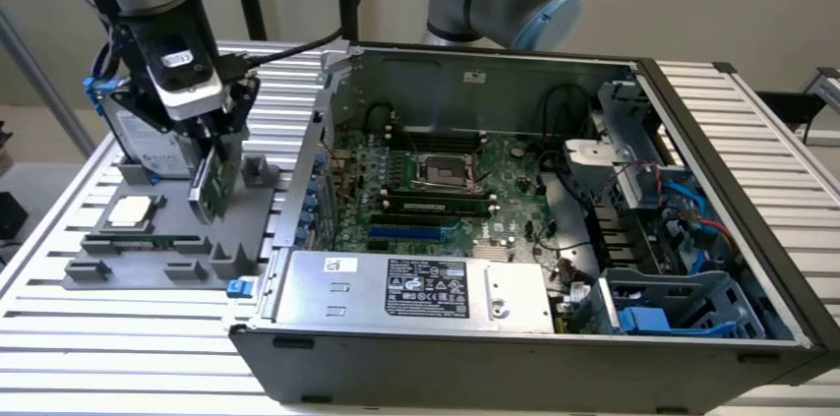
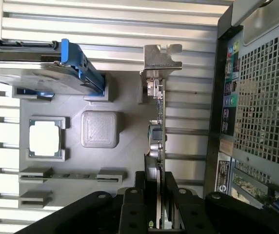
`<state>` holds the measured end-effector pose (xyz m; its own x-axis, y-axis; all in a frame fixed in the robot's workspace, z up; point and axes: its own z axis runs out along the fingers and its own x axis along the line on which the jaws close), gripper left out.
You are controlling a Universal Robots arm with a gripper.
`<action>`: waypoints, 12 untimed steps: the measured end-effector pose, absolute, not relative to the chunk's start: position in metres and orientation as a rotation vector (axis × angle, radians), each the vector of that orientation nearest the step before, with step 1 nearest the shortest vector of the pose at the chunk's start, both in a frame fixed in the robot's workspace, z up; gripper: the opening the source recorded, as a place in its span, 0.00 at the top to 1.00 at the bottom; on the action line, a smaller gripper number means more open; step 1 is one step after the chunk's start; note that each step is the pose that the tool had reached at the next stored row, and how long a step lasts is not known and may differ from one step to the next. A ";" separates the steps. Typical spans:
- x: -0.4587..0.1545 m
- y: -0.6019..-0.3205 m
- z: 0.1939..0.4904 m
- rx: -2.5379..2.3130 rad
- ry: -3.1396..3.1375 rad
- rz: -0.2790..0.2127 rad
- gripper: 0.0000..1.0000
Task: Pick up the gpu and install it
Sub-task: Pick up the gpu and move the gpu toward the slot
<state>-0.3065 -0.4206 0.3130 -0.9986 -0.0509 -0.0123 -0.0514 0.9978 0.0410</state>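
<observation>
One open case [image 1: 525,352], tray [image 1: 138,268] beside it, gpu [image 1: 210,185] gripped.
The gpu is held edge-on over the tray, at the exterior view's left of the case, clamped between the narrowed fingers of the gripper [image 2: 154,192]; its silver bracket [image 2: 161,56] is pointed away from them.

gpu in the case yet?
Out. The gpu hangs on edge above the grey tray beside the case, gripper shut on it.

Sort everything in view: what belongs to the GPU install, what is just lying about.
Job: thin green circuit card with silver bracket, gripped in the black tool; open dark computer case.
Lying about: silver hard drive with blue rails; square silver CPU chip; grey parts tray.
</observation>
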 end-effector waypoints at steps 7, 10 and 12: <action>-0.303 -0.421 0.345 -0.080 3.129 0.065 0.73; -0.296 -0.421 0.358 -0.080 3.130 0.065 0.73; -0.291 -0.421 0.367 -0.080 3.131 0.065 0.73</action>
